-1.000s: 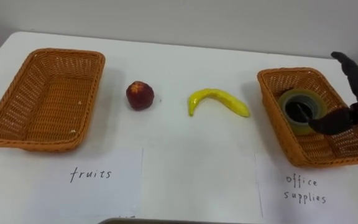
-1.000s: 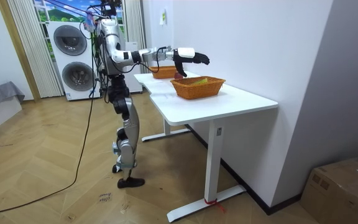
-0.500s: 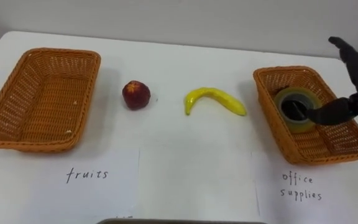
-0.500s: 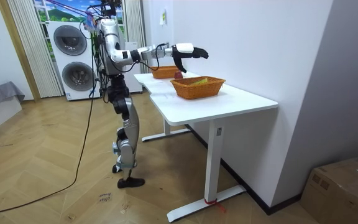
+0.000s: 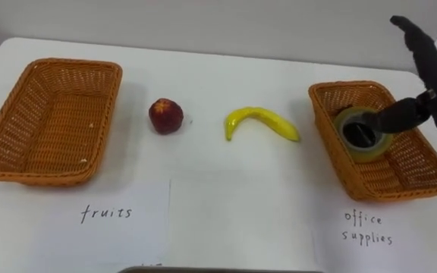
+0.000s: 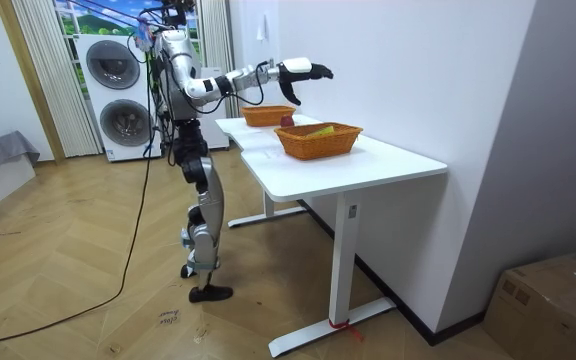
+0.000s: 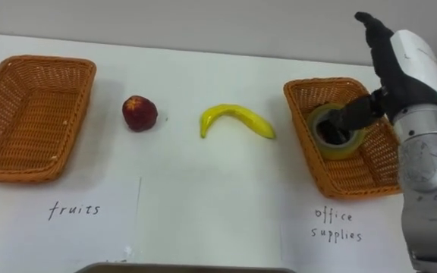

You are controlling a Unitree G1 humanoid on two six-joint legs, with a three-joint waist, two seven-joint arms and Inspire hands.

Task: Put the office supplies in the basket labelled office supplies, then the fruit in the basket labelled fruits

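Note:
A red apple [image 5: 165, 115] and a yellow banana [image 5: 262, 121] lie on the white table between two wicker baskets. The left basket [image 5: 51, 121] holds nothing. In the right basket [image 5: 404, 163] a roll of tape [image 5: 363, 136] lies flat. My right hand [image 5: 429, 67] hovers open above that basket's far right side, its fingers straight and its thumb stretched out over the tape, clear of it. In the room view I stand at the table's long front side with the right arm [image 6: 303, 70] raised over the baskets.
A paper label [image 5: 120, 220] lies in front of the left basket and another [image 5: 366, 227] in front of the right one. The table's front edge runs close below them. A wall stands right behind the table.
My right hand has risen from just above the right basket to well over it, staying open. The tape stays in the basket. Apple and banana have not moved.

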